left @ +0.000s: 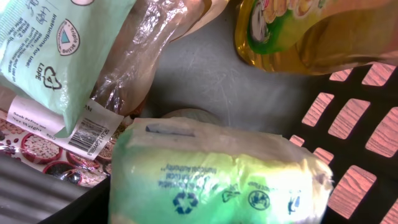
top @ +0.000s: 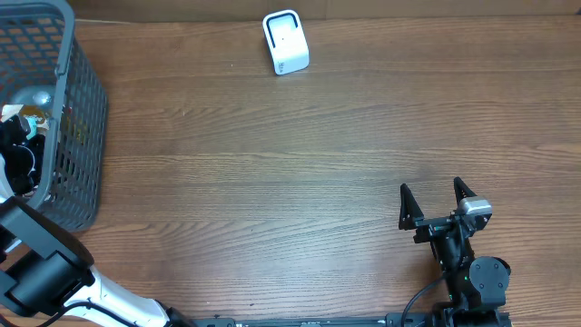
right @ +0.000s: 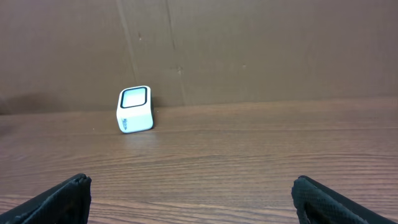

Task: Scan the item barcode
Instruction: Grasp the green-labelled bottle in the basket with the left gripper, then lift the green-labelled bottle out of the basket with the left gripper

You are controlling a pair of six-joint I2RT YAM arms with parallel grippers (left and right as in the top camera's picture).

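Note:
My left gripper (left: pixel 211 214) is down inside the grey mesh basket (top: pixel 83 109). A soft green plastic packet (left: pixel 217 177) with recycling marks fills the gap between its jaws and touches both dark fingers. In the overhead view the left gripper (top: pixel 18 150) is mostly hidden among the basket's contents. No barcode shows on the green packet. The white scanner (top: pixel 285 42) stands at the table's far edge, and is also visible as the small white scanner (right: pixel 135 109) in the right wrist view. My right gripper (top: pixel 438 204) rests open near the front right, nothing between its fingers (right: pixel 65 199).
Packed around the green packet in the basket are a yellow oil bottle (left: pixel 298 31), a mint-green wipes pack (left: pixel 50 50) and a clear bag with a white barcode label (left: pixel 87 134). Basket wall slots (left: pixel 357 118) lie to the right. A brown wall backs the table.

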